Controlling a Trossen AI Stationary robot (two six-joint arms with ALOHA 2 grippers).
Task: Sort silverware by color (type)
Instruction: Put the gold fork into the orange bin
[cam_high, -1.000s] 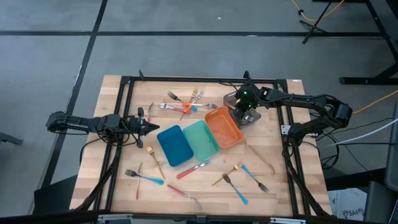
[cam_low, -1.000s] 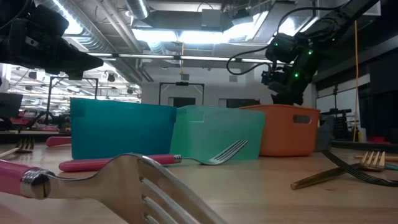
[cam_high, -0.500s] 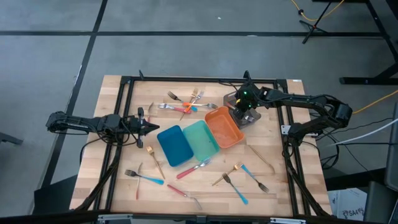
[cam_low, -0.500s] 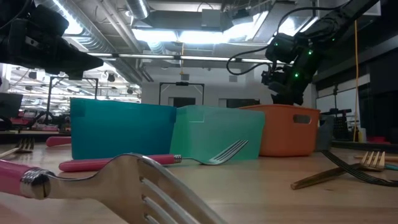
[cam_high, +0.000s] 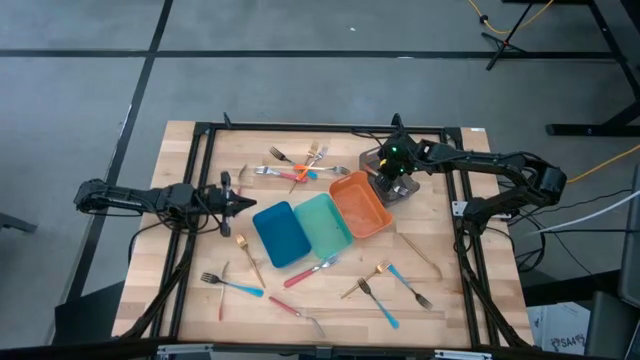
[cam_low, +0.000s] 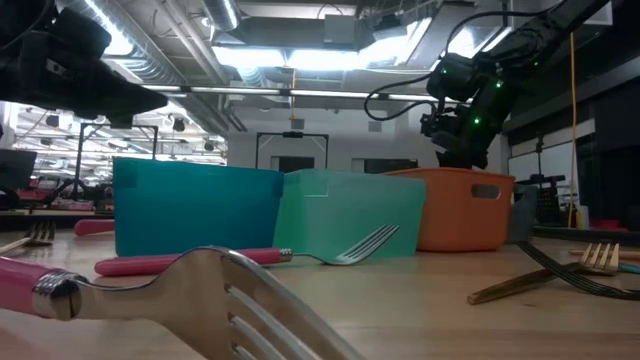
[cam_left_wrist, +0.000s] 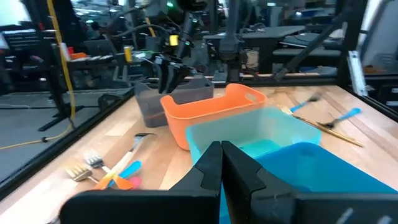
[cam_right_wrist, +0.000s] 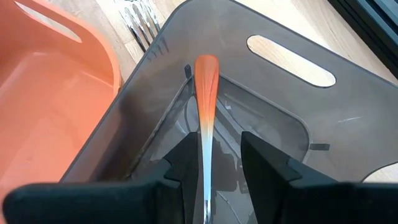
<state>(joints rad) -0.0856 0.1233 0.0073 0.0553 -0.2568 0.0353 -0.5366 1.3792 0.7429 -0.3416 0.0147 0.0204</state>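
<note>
My right gripper (cam_right_wrist: 219, 165) is open, tipped down into the grey tray (cam_right_wrist: 311, 130) beside the orange tray (cam_high: 360, 204). An orange-handled utensil (cam_right_wrist: 206, 87) lies in that tray, its metal shaft running between my fingers and its handle end up against the far wall. More silverware lies on the table, in a far cluster (cam_high: 300, 165) and scattered along the near side (cam_high: 385, 285). My left gripper (cam_high: 243, 204) is shut and empty. It is held level at the table's left, pointing at the blue tray (cam_high: 280, 234). My right gripper's fingers stand on either side of the orange-handled utensil's metal shaft (cam_right_wrist: 204, 162), coming slanting from above. One finger (cam_right_wrist: 186, 162) is close beside the shaft; whether it touches, I cannot tell. The utensil rests in the grey tray.
The blue tray, the teal tray (cam_high: 322, 225) and the orange tray stand side by side mid-table. A black frame (cam_high: 300, 128) borders the wooden top. In the low view a pink-handled fork (cam_low: 150, 290) lies very near, and a gold fork (cam_low: 560, 270) lies at the right.
</note>
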